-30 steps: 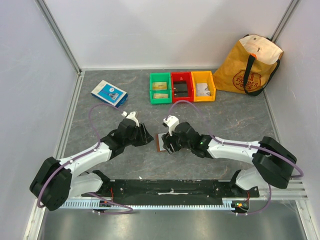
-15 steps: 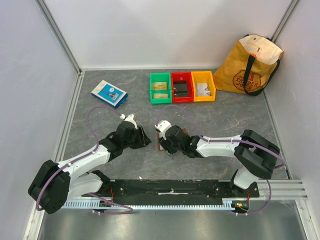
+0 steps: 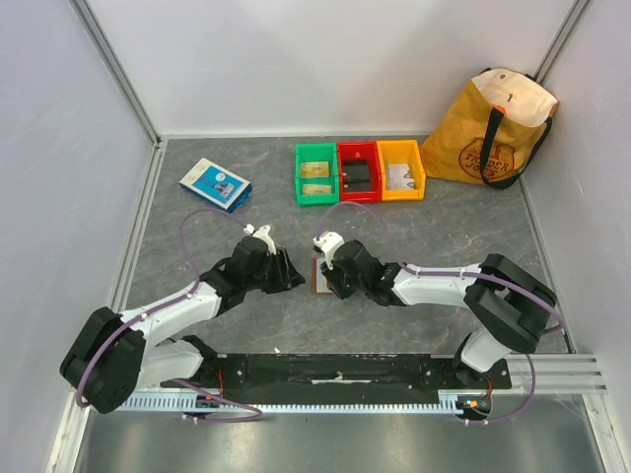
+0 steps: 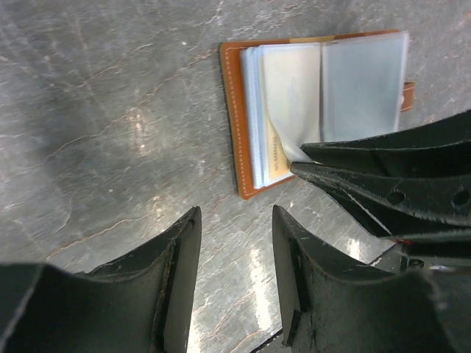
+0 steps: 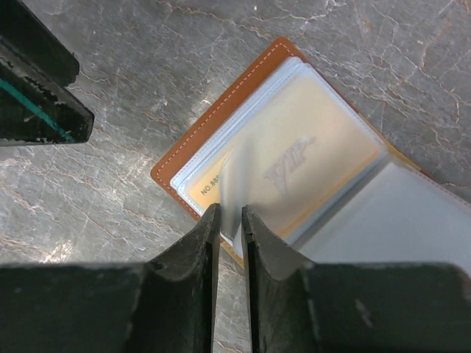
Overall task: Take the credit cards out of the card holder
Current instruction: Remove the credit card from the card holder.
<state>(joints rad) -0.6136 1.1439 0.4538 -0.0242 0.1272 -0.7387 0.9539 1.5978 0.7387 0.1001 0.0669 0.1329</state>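
Note:
The brown leather card holder (image 3: 319, 277) lies open on the table between my two arms, its clear sleeves facing up (image 4: 324, 88) (image 5: 193, 148). A tan-gold credit card (image 5: 316, 151) shows through a sleeve; its edge (image 4: 277, 170) also peeks out in the left wrist view. My right gripper (image 5: 229, 215) (image 3: 331, 280) is shut on the lifted corner of a clear sleeve, its fingers (image 4: 346, 176) reaching in from the right. My left gripper (image 4: 235, 218) (image 3: 293, 273) hovers open just left of the holder, holding nothing.
A blue-and-white flat box (image 3: 215, 184) lies at the back left. Green (image 3: 316, 173), red (image 3: 359, 172) and yellow (image 3: 401, 169) bins stand in a row at the back. A yellow tote bag (image 3: 490, 128) leans in the far right corner.
My right gripper has narrowed from partly open and closed on a sleeve corner of the card holder. The left gripper shifted slightly and stays open.

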